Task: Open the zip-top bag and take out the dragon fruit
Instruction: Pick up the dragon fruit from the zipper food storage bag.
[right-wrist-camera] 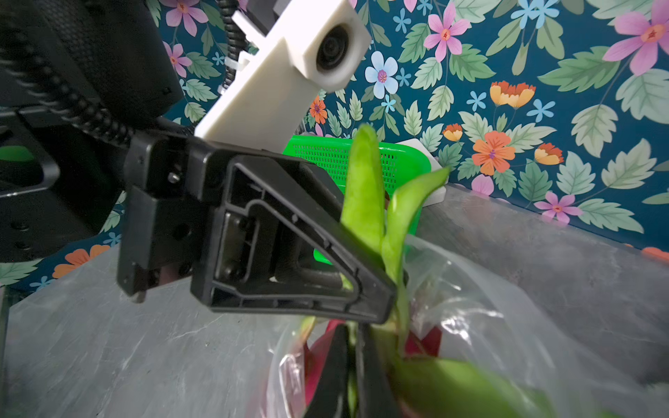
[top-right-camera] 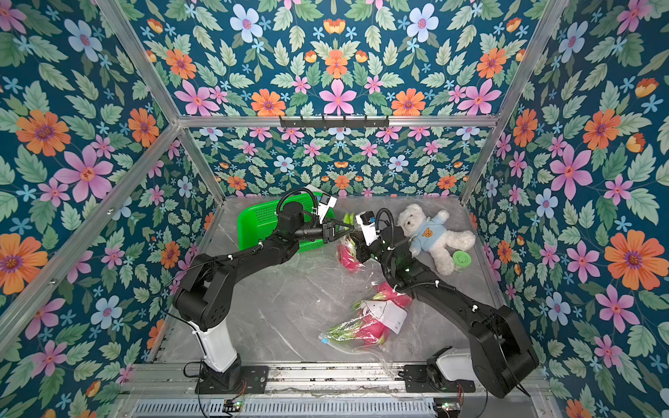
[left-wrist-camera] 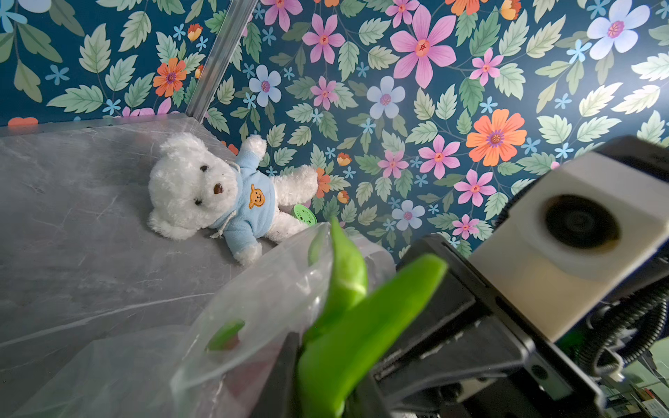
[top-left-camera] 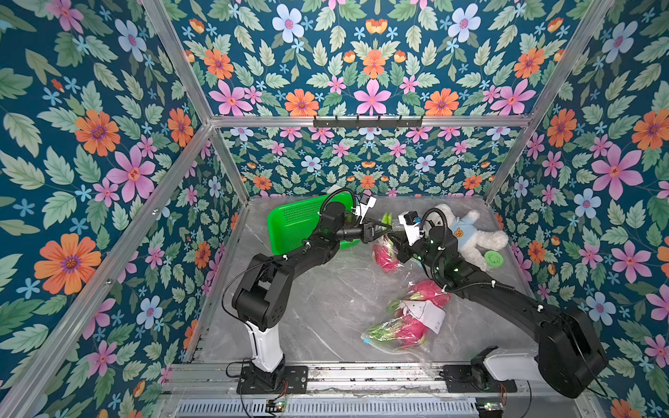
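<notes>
Right wrist view shows the left tool (right-wrist-camera: 394, 289) clamped on the green scales of a dragon fruit (right-wrist-camera: 364, 188) poking from the zip-top bag (right-wrist-camera: 488, 325), just beside the right tool (right-wrist-camera: 353, 336), which is pinched tight at the bag's mouth, the fruit's pink body inside the bag by both tool tips.

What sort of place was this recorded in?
Most likely a purpose-built robot data-collection booth: an aluminium frame carries printed floral wall panels around a marble-look tabletop, and the left arm and right arm are bolted to a rail at its front edge.
</notes>
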Robot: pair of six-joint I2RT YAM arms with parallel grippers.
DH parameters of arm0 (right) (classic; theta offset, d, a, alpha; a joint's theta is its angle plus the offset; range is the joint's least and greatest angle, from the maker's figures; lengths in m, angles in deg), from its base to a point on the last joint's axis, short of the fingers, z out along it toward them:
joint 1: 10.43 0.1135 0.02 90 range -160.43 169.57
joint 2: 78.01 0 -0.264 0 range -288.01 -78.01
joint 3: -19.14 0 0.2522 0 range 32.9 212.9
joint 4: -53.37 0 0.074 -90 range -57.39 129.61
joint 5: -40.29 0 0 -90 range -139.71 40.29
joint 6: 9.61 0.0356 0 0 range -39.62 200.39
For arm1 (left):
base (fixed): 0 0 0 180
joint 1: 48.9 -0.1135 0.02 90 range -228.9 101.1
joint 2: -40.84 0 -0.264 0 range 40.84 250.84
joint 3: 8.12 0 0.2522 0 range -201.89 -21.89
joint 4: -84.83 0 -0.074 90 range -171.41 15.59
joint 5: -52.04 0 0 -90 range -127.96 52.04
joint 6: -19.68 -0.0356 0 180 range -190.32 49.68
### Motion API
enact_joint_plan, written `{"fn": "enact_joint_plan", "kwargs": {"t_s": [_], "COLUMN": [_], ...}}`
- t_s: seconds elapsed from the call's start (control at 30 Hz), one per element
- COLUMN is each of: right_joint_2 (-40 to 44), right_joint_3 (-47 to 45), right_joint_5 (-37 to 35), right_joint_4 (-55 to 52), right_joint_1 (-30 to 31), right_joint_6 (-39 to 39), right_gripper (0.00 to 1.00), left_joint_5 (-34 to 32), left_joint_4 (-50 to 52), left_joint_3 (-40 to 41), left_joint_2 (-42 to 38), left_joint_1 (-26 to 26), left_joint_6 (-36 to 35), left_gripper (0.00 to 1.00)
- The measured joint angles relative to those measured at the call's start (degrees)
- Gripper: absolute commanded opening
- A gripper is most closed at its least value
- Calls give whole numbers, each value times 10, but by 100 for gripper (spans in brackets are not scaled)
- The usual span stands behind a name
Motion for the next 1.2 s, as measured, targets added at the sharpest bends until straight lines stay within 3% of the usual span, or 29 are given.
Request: {"fn": "enact_joint_plan", "kwargs": {"t_s": [0.27,0.33,0.4,0.57,0.83,1.0,1.2], "right_joint_2": [-1,1,12,73,120,80,13], "right_joint_3": [6,11,12,19,-16,-21,-5], "right_joint_5": [-7,-9,-10,-30,-53,-36,-12], "right_joint_4": [-1,-8,-14,-20,-78,-77,-54], "right_joint_1": [0,0,0,1,-15,-15,-16], "right_joint_6": [-18,-17,-17,-17,-15,9,42], "right_gripper": [0,25,42,60,64,64,73], "left_joint_5": [-12,-14,-13,11,7,4,-24], "left_joint_4": [4,5,9,40,40,35,35], "left_joint_3": [-4,-6,-10,-15,-16,-16,-10], "left_joint_2": [-2,-3,-3,-2,-14,-22,-25], "left_joint_1": [2,2,3,12,10,10,8], "left_joint_6": [-2,-2,-3,-4,-3,4,11], "left_gripper": [0,0,0,0,0,0,0]}}
